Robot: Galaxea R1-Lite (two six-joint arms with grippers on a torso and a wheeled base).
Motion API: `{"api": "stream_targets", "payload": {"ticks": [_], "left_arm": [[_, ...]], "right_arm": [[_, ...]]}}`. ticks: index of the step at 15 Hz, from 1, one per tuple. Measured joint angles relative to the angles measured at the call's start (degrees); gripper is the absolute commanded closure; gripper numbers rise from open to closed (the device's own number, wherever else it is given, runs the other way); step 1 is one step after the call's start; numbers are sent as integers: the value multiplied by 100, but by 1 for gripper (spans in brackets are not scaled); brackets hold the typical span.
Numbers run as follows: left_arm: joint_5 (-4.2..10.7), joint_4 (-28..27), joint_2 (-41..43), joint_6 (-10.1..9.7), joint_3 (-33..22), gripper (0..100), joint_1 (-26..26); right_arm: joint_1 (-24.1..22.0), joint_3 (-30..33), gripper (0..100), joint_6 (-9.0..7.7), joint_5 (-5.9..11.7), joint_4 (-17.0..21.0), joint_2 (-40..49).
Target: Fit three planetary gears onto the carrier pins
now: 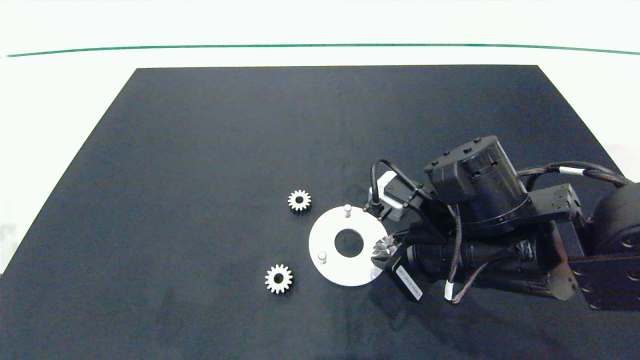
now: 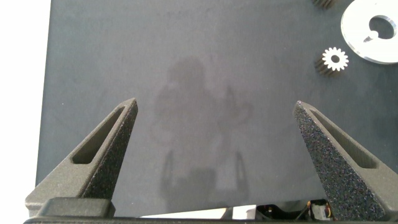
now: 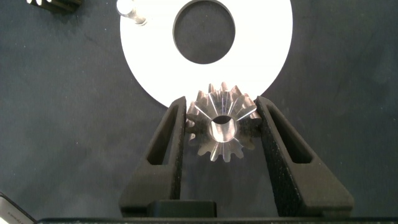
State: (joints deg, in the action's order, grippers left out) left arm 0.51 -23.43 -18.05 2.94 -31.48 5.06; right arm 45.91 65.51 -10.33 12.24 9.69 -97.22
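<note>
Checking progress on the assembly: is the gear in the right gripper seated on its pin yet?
Not yet. The right gripper is shut on the gear over the disc's edge.

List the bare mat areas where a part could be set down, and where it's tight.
Free: the mat beyond and left of the far gear, and under the open left gripper. Crowded: around the disc, near gear, and right gripper, shut on a gear.
</note>
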Motion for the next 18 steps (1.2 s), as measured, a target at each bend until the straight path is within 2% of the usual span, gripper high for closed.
{"api": "stream_targets", "payload": {"ticks": [7,11,18], "left_arm": [[0,0,0,-5,-7,0,15],[0,1,6,-7,-20,0,15],[0,-7,28,-5,-27,0,30]], "right_arm": [[-52,99,81,11,0,-5,-126],[-52,105,81,118,0,-7,-190],[-55,133,81,118,0,-10,-283]]}}
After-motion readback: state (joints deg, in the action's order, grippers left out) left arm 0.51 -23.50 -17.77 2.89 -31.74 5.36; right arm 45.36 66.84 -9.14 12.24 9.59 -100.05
